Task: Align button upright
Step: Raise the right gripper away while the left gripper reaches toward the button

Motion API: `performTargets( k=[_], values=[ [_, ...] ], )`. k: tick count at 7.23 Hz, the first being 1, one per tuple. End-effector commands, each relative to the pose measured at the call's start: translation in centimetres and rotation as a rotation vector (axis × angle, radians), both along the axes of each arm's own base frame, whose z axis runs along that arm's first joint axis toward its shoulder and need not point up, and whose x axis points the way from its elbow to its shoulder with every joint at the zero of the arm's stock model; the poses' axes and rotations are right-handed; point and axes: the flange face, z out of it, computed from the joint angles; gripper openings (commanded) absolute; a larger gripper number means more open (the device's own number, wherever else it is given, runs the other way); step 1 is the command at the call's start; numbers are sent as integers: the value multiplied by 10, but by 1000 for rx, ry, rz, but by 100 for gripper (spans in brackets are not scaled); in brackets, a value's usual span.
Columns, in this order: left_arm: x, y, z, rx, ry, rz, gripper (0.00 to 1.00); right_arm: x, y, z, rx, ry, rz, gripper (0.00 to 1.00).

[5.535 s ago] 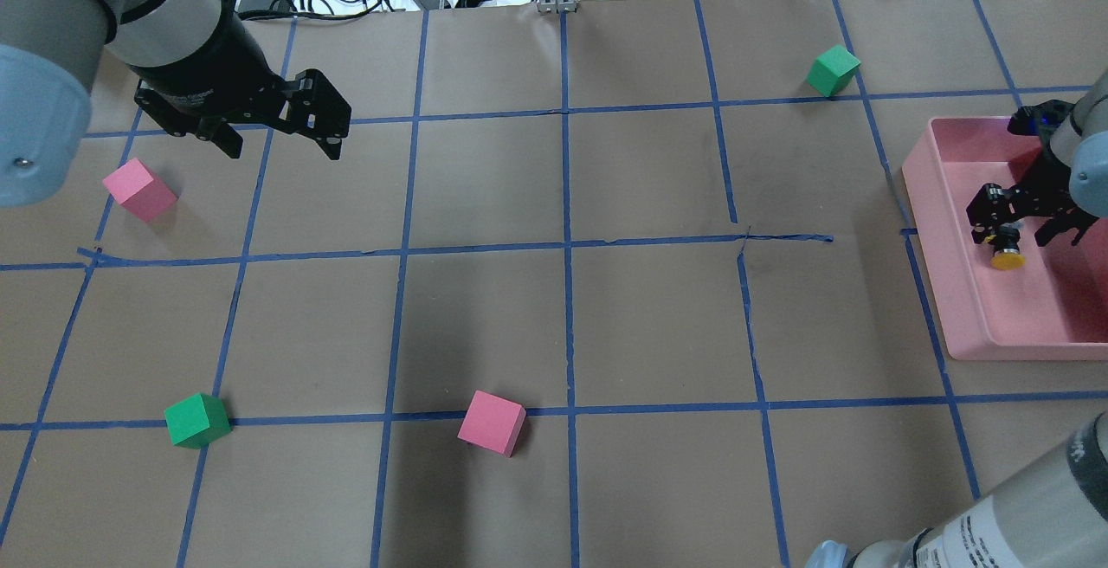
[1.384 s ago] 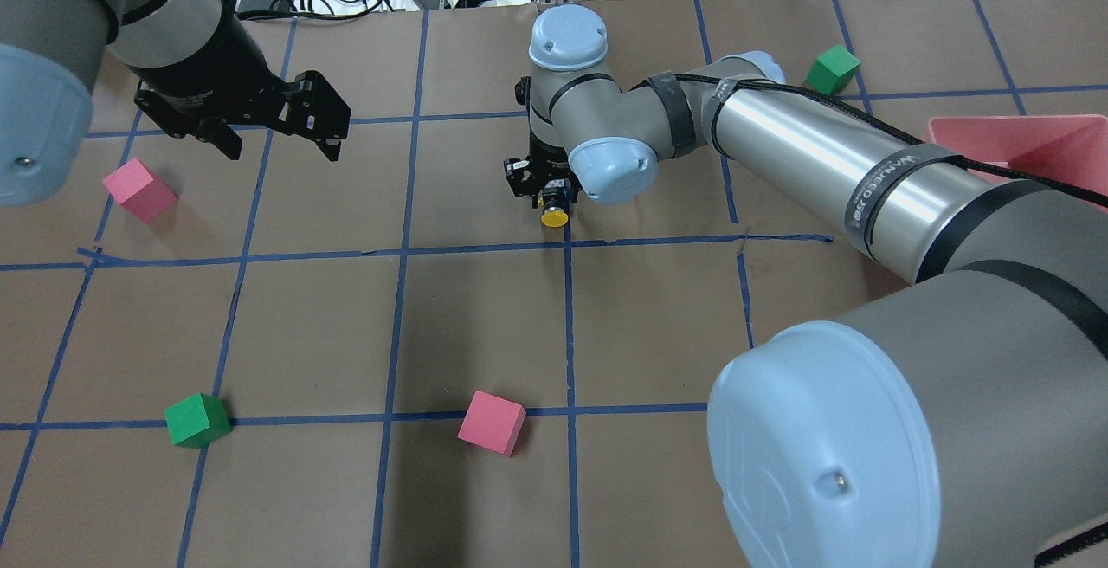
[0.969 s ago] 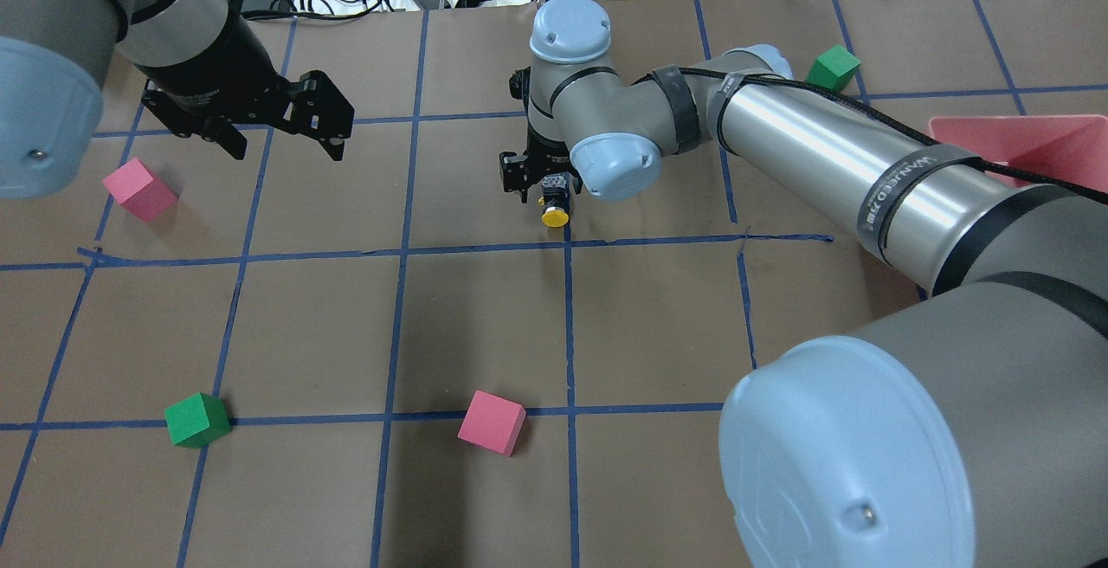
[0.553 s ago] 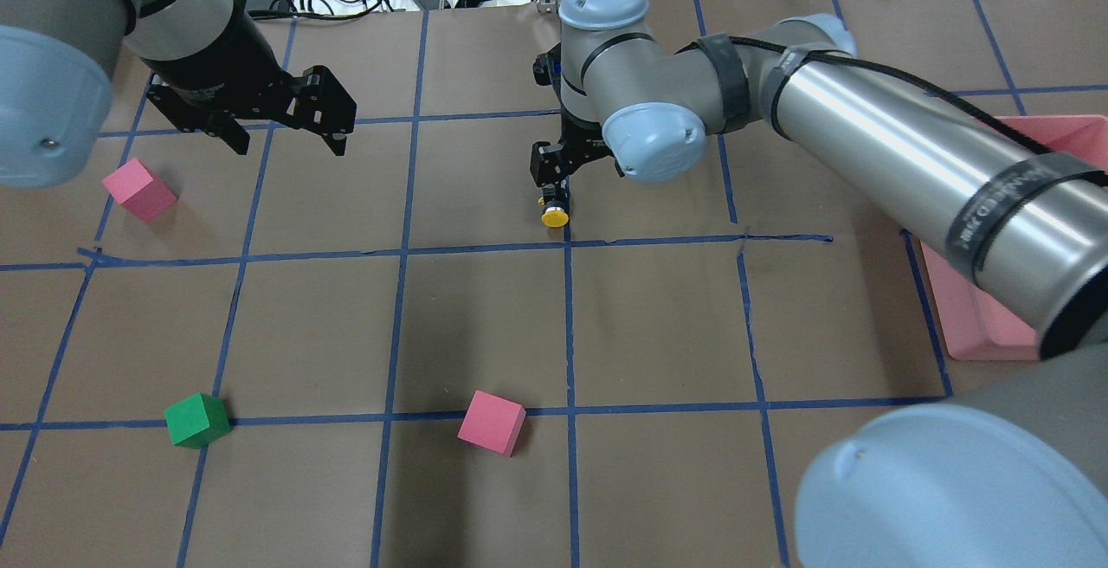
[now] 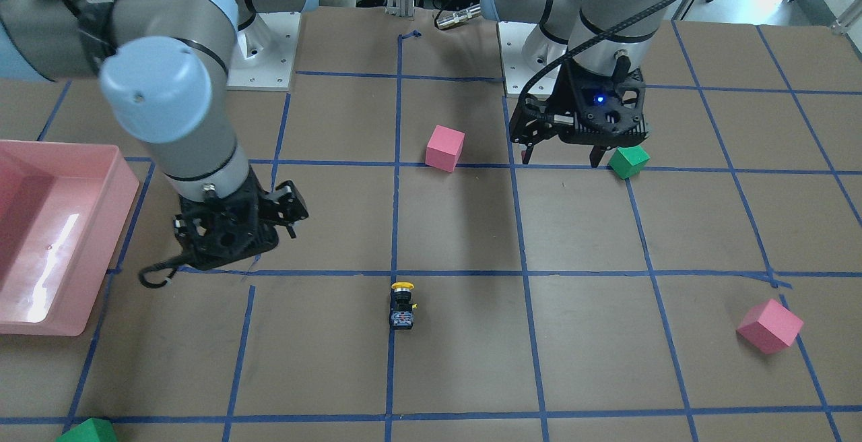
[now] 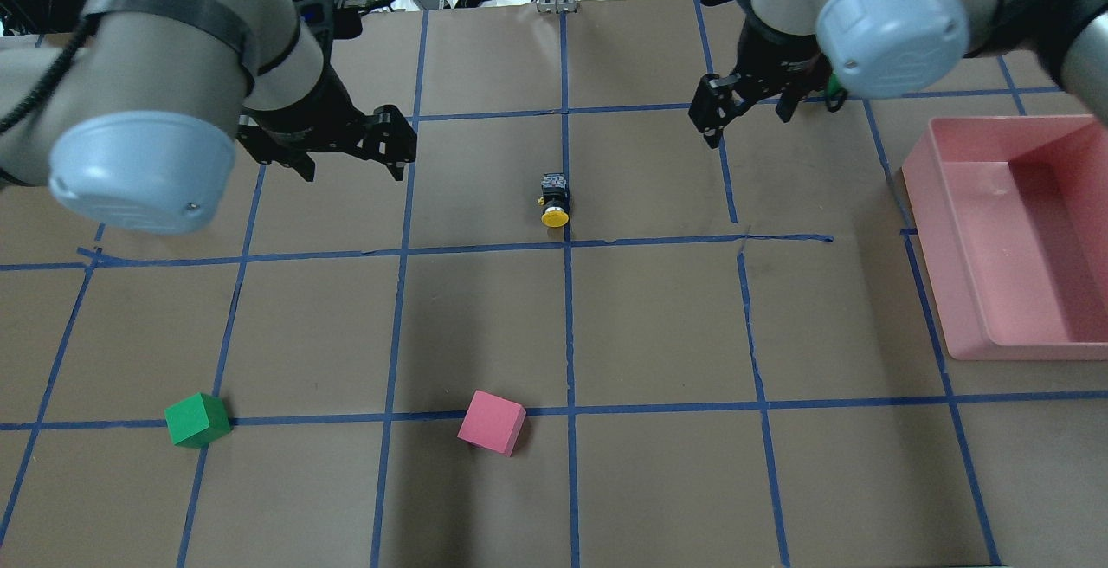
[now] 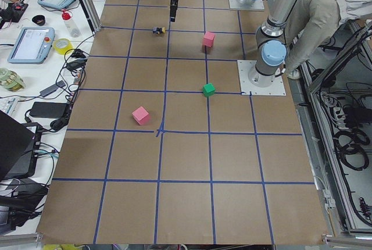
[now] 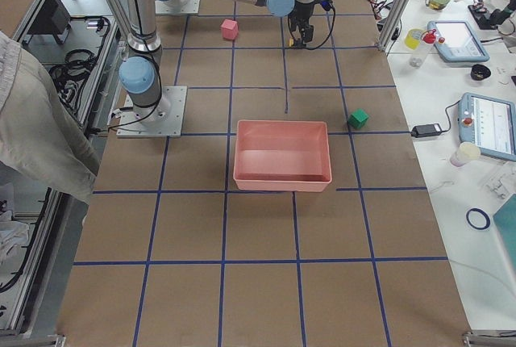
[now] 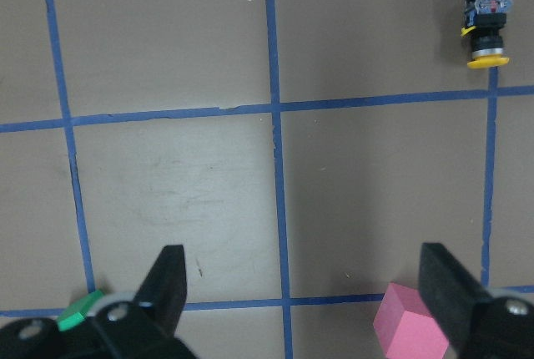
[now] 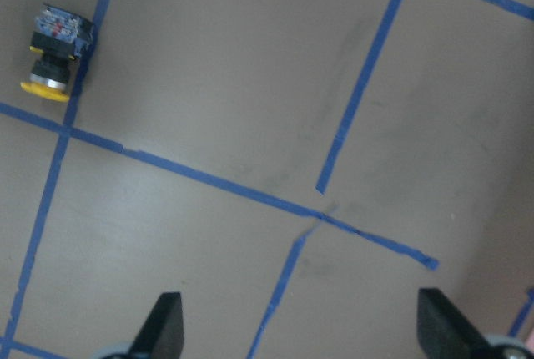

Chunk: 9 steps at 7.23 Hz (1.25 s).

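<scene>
The button (image 6: 555, 203) lies on its side on a blue tape line mid-table, with its yellow cap pointing toward the robot's side. It also shows in the front view (image 5: 403, 305), the left wrist view (image 9: 488, 29) and the right wrist view (image 10: 54, 52). My left gripper (image 6: 353, 174) is open and empty, above the table to the button's left. My right gripper (image 6: 749, 122) is open and empty, off to the button's far right. Neither gripper touches the button.
A pink tray (image 6: 952, 230) stands at the right edge. A green cube (image 6: 197, 419) and a pink cube (image 6: 492, 422) sit on the near side. Another pink cube (image 5: 769, 325) and a green cube (image 5: 87, 430) sit on the far side. Cables lie beyond the far edge.
My right gripper let go of the button mid-table, opened, and pulled away up and to the right. My left gripper moved right, closer to the button. The button stayed where it was set down.
</scene>
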Motion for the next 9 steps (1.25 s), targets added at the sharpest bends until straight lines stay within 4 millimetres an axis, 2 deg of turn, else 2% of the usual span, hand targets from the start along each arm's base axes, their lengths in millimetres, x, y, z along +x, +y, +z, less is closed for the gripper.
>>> performTargets(
  k=[1,3,5,8,9],
  values=[
    [-40,12,-53,-97,33,37,100,-20,18,36,6,51,-76,100],
    [-73,11,-82,-162,1,83,100,-16,36,66,-51,34,-77,100],
    [-105,6,-115,-197,35,155,100,-14,38,70,-59,24,-75,100],
    [-141,-1,-166,-305,29,126,100,11,52,71,-55,-3,-93,100],
    [-149,-2,-186,-334,40,118,100,12,52,71,-55,3,-89,100]
  ],
)
